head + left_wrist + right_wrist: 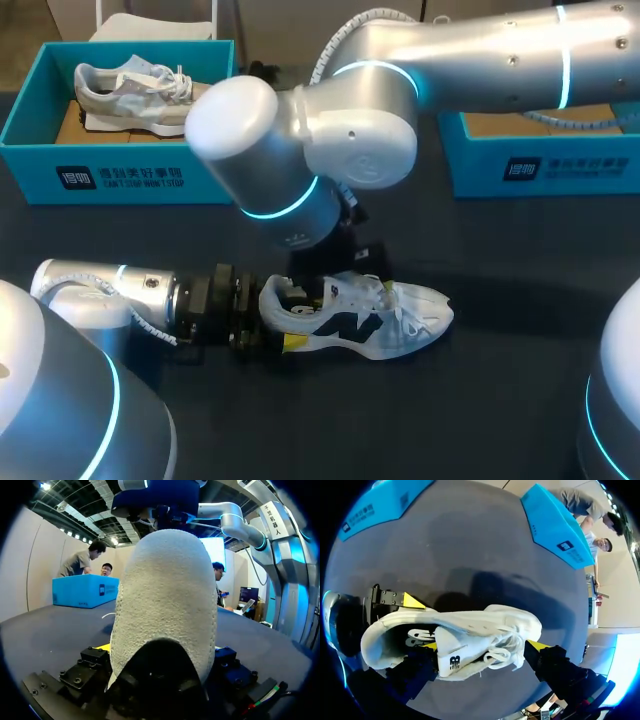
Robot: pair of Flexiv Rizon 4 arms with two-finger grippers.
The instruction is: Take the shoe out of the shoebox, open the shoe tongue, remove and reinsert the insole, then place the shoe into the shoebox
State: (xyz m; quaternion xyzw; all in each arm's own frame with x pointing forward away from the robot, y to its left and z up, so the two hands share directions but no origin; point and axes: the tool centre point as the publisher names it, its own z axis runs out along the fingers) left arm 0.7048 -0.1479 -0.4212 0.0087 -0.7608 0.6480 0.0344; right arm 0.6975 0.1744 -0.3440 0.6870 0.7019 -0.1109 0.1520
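On the dark table (520,400) the white laced sneaker (370,322) lies unboxed, heel clamped by left gripper (282,322); right gripper (484,645) gapes; insole (413,637) not yet out.

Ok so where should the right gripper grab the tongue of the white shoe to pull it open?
Probably the free top edge of the tongue, beside the opening, coming down from above. The white shoe lies with its opening facing up, the laces cover the tongue farther toward the toe, and the left gripper holds the heel, steadying it.

Shoe (370,318) on table (300,430), before left shoebox (30,150) holding second shoe (130,90) and right shoebox (560,168).
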